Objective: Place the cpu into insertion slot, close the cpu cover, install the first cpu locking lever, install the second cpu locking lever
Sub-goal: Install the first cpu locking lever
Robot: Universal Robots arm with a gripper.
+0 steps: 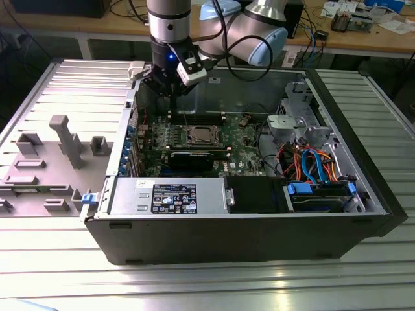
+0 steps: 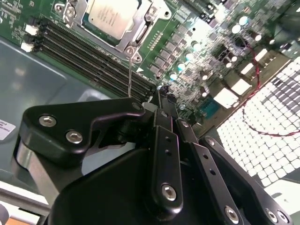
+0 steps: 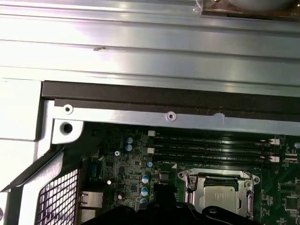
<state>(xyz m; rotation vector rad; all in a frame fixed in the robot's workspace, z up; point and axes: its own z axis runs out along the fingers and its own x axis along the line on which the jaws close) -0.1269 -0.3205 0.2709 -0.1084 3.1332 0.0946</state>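
Note:
The cpu (image 2: 112,14) (image 3: 220,199) lies silver top up in the insertion slot (image 1: 200,135) on the green board. The cpu cover (image 2: 136,40) (image 3: 218,178) lies flat around it, its window framing the chip. A thin metal locking lever (image 2: 130,77) runs from the socket's corner toward my gripper. My gripper (image 1: 170,89) (image 2: 160,96) hangs above the board's back corner at the exterior view's left, short of the socket. Its black fingers (image 2: 164,140) meet at the tips, and I see nothing held between them.
The open computer case (image 1: 233,240) lies on a ribbed metal table. Memory slots (image 2: 89,51) run beside the socket. A long black card (image 1: 191,159) sits in front of it. A power supply (image 1: 168,194), a drive bay and coloured cables (image 1: 311,165) take up the near and right-hand side.

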